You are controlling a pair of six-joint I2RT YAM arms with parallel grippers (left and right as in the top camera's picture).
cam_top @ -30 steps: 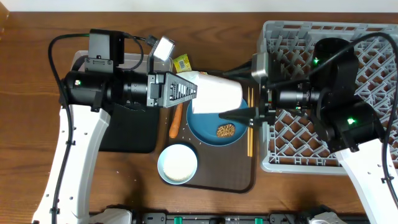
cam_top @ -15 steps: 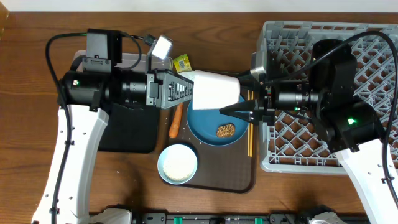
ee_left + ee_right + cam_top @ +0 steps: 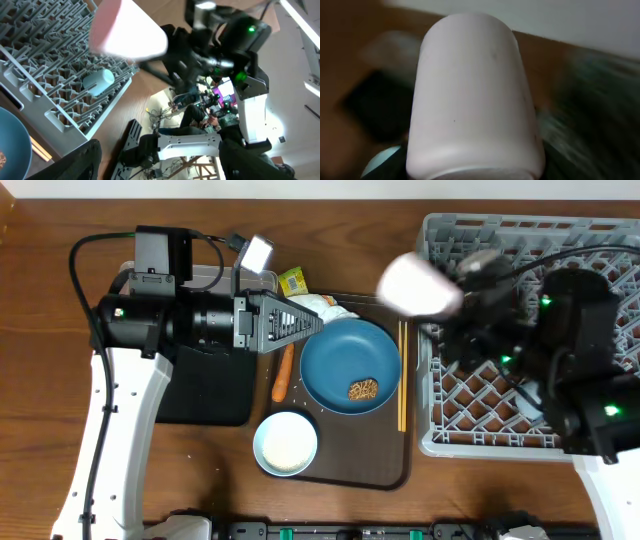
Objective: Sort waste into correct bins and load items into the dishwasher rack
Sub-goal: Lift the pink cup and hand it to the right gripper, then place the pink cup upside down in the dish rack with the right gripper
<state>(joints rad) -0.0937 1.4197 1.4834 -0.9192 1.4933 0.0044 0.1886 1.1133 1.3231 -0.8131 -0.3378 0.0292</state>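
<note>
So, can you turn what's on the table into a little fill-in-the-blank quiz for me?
1. The cup held up by the right tool is ____.
2. The brown scraps sit on the ____ plate.
3. The thin orange thing beside the plate is a ____.
4. The left tool holds ____.
Missing: pink; blue; carrot; nothing.

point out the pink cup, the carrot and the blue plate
pink cup [image 3: 418, 285], overhead view, middle of its side
orange carrot [image 3: 283, 375], overhead view, middle of its length
blue plate [image 3: 335, 360], overhead view, bare left part of its face
</note>
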